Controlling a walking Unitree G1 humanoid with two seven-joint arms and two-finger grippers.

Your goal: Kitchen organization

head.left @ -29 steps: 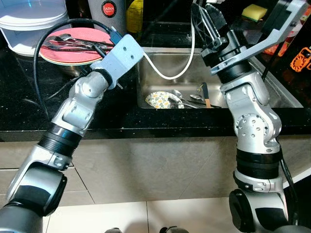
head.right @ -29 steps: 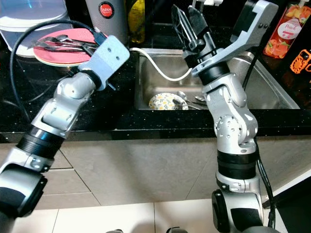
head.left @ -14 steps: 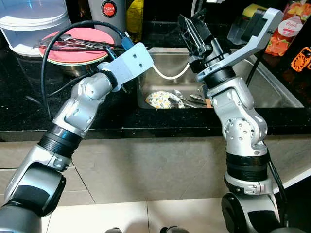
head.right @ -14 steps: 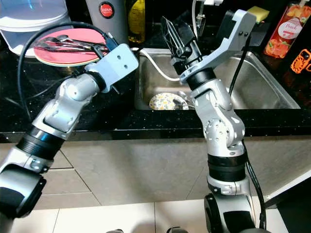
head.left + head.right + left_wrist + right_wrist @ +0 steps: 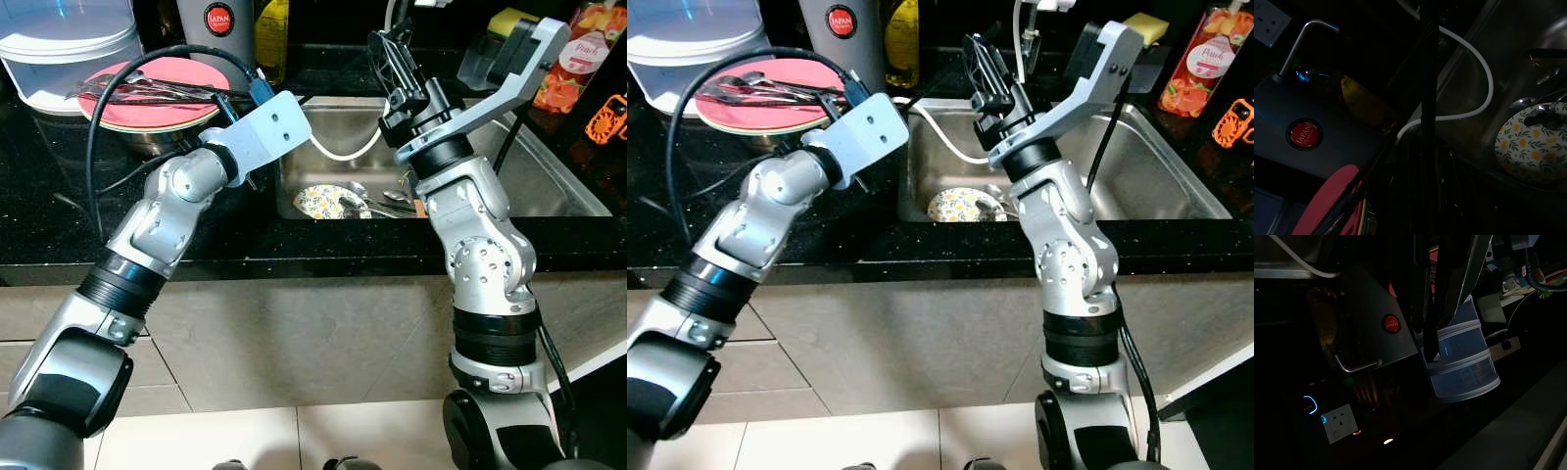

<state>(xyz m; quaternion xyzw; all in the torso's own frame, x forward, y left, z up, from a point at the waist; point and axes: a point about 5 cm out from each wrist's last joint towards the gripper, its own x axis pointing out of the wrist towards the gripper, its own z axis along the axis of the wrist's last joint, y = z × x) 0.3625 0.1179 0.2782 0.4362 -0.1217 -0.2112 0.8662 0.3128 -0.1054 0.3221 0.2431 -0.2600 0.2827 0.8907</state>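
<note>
A pink plate rests on a metal bowl on the black counter at the back left, with several dark utensils lying across it. My left gripper is to the right of the plate, by the sink's back left corner. In the steel sink lie a floral plate and a few spoons. My right gripper is raised above the sink's back edge near the tap, pointing up, its fingers close together and shut. I cannot make out anything between them.
A white hose loops down into the sink. Along the back stand a clear lidded tub, a steel flask with a red label, a yellow bottle, a sponge and a peach soap bottle. The counter front edge runs below.
My right arm has swung left from the sink's right side to above its middle, and its gripper has turned narrower. My left wrist shifted slightly right.
</note>
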